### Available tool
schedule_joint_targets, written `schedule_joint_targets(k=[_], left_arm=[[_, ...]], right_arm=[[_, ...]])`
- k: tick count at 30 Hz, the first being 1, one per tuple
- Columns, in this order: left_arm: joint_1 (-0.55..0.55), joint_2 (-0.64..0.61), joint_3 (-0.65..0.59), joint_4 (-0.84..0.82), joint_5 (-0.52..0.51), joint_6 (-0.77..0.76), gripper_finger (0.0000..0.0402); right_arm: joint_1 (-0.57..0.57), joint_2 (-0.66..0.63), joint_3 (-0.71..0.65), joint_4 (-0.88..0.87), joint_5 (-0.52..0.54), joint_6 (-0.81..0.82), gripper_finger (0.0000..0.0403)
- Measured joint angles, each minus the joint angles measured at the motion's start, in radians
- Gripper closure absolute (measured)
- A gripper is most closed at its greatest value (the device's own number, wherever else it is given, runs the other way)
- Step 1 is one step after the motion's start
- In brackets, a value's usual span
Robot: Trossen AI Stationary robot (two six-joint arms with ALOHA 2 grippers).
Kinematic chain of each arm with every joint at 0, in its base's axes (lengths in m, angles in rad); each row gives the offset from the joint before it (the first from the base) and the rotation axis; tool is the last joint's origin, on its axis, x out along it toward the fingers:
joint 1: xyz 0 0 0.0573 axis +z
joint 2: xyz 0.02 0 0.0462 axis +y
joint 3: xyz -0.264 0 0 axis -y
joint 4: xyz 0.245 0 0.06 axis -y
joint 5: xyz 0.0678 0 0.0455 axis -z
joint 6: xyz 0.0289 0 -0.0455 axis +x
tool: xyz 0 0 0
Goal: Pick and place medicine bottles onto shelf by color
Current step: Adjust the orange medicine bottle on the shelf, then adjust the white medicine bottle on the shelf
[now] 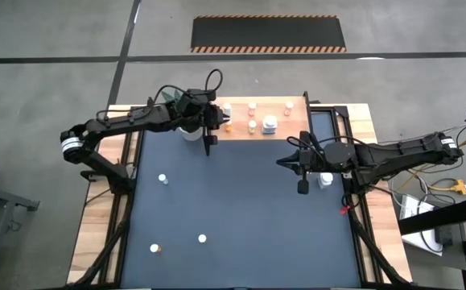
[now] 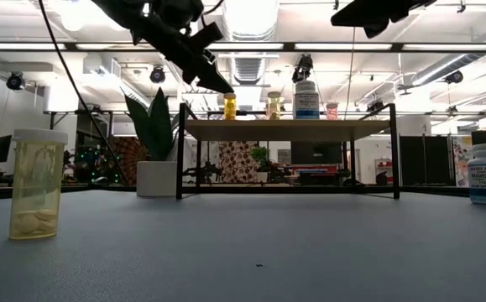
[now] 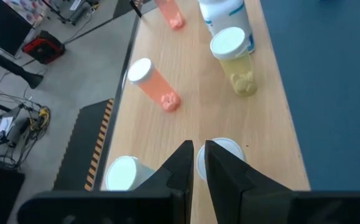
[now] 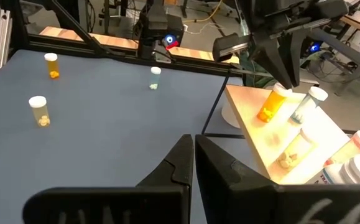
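Note:
The light-wood shelf (image 1: 241, 115) stands at the table's far edge with several medicine bottles on it, among them an orange one (image 2: 230, 105), a pale yellow one (image 3: 235, 59) and a larger white one (image 1: 270, 123). My left gripper (image 1: 209, 149) hangs shut over the shelf's left end, its tips just above the orange bottle's white cap (image 3: 224, 155). My right gripper (image 1: 303, 189) is shut and holds nothing, raised over the table's right part. More bottles stand on the tabletop: one (image 1: 162, 179) at the left and two (image 1: 202, 238), (image 1: 155, 249) near the front. My left gripper points down at a slant at the orange bottle's cap (image 4: 281, 92). Its tips are very close to the cap, but I cannot tell whether they touch it. The bottle stands upright on the shelf.
A white plant pot (image 2: 154, 178) stands left of the shelf, under my left arm. A larger white labelled bottle (image 1: 325, 179) stands on the table beside my right arm. The dark blue tabletop (image 1: 241, 209) lies bare in the middle.

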Motion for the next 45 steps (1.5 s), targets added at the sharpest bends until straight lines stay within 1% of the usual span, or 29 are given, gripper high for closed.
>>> schedule_joint_targets(k=[13, 24, 27, 29, 32, 37, 43, 45], left_arm=[[-0.002, -0.009, 0.002, -0.020, 0.000, -0.027, 0.0375], [-0.008, -0.044, 0.002, -0.012, 0.002, -0.029, 0.0375], [-0.013, -0.052, 0.002, 0.012, 0.008, -0.029, 0.0375], [-0.023, -0.054, 0.002, 0.036, 0.042, -0.029, 0.0375], [-0.048, -0.052, 0.000, 0.094, 0.110, -0.051, 0.0375], [-0.098, -0.050, -0.002, 0.097, 0.117, -0.071, 0.0375], [-0.149, -0.060, -0.002, 0.093, 0.118, -0.079, 0.0375], [-0.157, -0.060, -0.003, 0.089, 0.119, -0.084, 0.0375]], right_arm=[[0.000, 0.000, -0.006, 0.000, 0.001, 0.000, 0.0394], [0.000, 0.000, -0.007, 0.000, 0.001, -0.003, 0.0394], [0.000, 0.000, -0.007, 0.001, 0.040, -0.002, 0.0394], [0.000, 0.000, -0.007, 0.001, 0.077, -0.002, 0.0394], [-0.003, 0.000, -0.006, 0.004, 0.101, -0.003, 0.0394], [-0.041, 0.000, 0.007, 0.062, 0.113, 0.001, 0.0394], [-0.113, 0.000, 0.045, 0.051, 0.104, 0.023, 0.0394], [-0.136, 0.000, 0.068, 0.020, 0.100, 0.022, 0.0394]])
